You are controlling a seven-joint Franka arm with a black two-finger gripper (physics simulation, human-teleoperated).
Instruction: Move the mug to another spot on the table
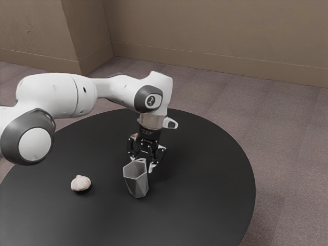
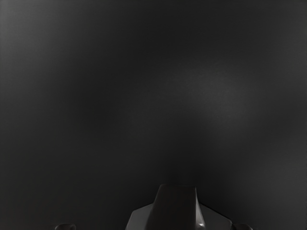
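A grey faceted mug (image 1: 136, 180) stands upright on the round black table (image 1: 205, 169), toward its front. My gripper (image 1: 146, 163) hangs straight down at the mug's far rim, on the side toward the exterior view's right. Its black fingers are spread and sit level with the rim; I see no grip from two sides. In the wrist view the mug (image 2: 175, 211) is a blurred grey shape just under my hand, with dark tabletop beyond it. Two fingertips (image 2: 64, 226) peek in at the corners, wider apart than the mug.
A small pale garlic-like bulb (image 1: 80, 183) lies on the table toward the exterior view's left of the mug. The table's edge curves round at the exterior view's right, with carpet floor and beige walls beyond.
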